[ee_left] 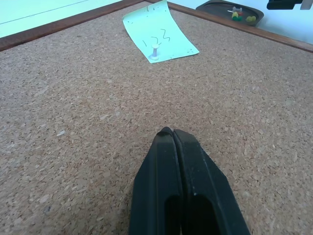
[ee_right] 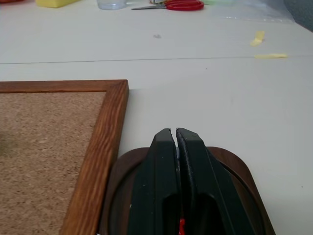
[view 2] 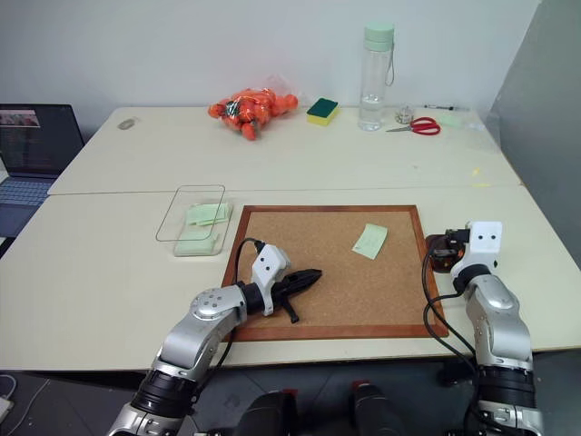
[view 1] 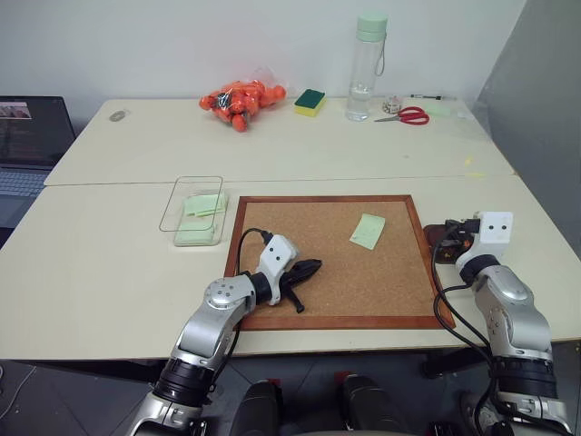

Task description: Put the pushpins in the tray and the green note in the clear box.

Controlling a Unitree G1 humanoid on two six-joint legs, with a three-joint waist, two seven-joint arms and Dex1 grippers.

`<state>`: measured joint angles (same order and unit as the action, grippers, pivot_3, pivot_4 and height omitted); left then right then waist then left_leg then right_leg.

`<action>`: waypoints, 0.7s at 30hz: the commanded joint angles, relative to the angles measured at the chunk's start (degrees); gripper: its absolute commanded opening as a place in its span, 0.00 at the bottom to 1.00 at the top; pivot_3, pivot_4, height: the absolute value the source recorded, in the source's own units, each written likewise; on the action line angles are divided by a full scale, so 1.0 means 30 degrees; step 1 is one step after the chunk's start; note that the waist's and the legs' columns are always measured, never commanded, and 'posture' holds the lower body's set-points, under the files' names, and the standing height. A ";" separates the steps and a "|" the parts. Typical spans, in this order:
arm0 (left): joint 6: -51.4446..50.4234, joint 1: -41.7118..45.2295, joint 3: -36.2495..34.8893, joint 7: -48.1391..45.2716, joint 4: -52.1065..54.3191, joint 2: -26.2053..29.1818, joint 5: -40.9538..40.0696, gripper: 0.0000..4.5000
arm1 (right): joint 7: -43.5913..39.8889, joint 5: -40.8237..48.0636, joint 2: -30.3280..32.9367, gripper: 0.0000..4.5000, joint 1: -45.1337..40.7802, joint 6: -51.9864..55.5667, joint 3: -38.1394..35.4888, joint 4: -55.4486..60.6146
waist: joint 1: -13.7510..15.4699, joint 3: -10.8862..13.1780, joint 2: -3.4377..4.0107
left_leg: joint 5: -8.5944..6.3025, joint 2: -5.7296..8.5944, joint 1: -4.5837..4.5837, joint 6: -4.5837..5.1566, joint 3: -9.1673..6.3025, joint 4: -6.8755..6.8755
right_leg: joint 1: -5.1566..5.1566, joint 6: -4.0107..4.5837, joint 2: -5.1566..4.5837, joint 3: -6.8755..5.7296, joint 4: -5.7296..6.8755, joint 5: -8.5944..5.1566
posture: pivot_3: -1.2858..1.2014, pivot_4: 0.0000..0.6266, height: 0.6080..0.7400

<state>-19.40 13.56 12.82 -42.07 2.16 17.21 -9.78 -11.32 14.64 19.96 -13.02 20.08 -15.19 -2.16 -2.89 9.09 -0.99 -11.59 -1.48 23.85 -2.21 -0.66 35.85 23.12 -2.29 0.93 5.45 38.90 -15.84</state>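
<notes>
Head view, clear box (view 1: 192, 202) lengthwise away, seemingly

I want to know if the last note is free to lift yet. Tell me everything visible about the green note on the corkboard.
The green note is a small pale green paper square, lying flat and slightly skewed on the corkboard, toward its far right corner. Handwritten marks show on it. A white pushpin stands upright near one edge, pinning it down, so it is not free. Neither gripper touches it.
</notes>
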 commanded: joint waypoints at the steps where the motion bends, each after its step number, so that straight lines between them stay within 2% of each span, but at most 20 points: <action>1: -0.0422 -0.0590 0.0667 -0.0186 -0.0607 0.0005 0.0139 0.00 | 0.0121 0.0379 0.0151 0.01 -0.0360 0.0365 -0.0625 0.0433 | 0.0001 0.0000 0.0000 | 0.0000 0.0000 0.0001 0.0000 -0.0002 0.0000 | 0.0000 0.0000 0.0000 0.0000 0.0000 0.0000 | 0.52 0.24 1.00; 4: -0.0462 -0.0642 0.0639 -0.0122 -0.0558 0.0006 0.0130 0.00 | -0.0046 0.0509 0.0135 0.01 -0.0331 0.0564 -0.0666 0.0398 | -0.0003 -0.0001 0.0001 | 0.0000 0.0000 0.0000 0.0001 -0.0001 -0.0002 | 0.0000 0.0000 0.0001 0.0001 0.0000 0.0000 | 0.52 0.24 1.00; 7: -0.0489 -0.0658 0.0629 -0.0105 -0.0543 0.0004 0.0112 0.00 | -0.0095 0.0519 0.0171 0.12 -0.0354 0.0579 -0.0726 0.0307 | -0.0005 -0.0001 0.0002 | 0.0000 -0.0001 0.0000 0.0001 0.0002 -0.0001 | 0.0000 0.0000 0.0001 0.0004 0.0000 0.0000 | 0.52 0.24 1.00; 13: -0.0464 -0.0586 0.0618 -0.0117 -0.0626 0.0004 0.0113 0.00 | -0.0223 0.0491 0.0330 0.40 -0.0460 0.0527 -0.0814 0.0139 | -0.0006 -0.0001 0.0002 | 0.0000 0.0000 0.0000 0.0001 0.0003 -0.0002 | 0.0000 0.0000 0.0002 0.0004 0.0000 0.0000 | 0.52 0.24 1.00; 21: -0.0438 -0.0456 0.0638 -0.0131 -0.0716 -0.0037 0.0125 0.00 | -0.0456 -0.0089 0.0604 0.82 -0.0287 0.0001 -0.0494 0.0547 | -0.0005 -0.0001 0.0002 | 0.0000 0.0000 0.0000 0.0001 0.0001 -0.0001 | 0.0000 0.0000 0.0002 0.0002 0.0000 0.0000 | 0.52 0.24 1.00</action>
<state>-19.40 13.54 12.85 -41.95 2.23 17.26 -9.79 -12.15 15.08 20.40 -13.13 21.97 -16.70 -2.69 -2.91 9.08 -0.99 -11.59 -1.48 23.85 -2.20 -0.66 35.84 23.12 -2.29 0.94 5.46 38.90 -15.84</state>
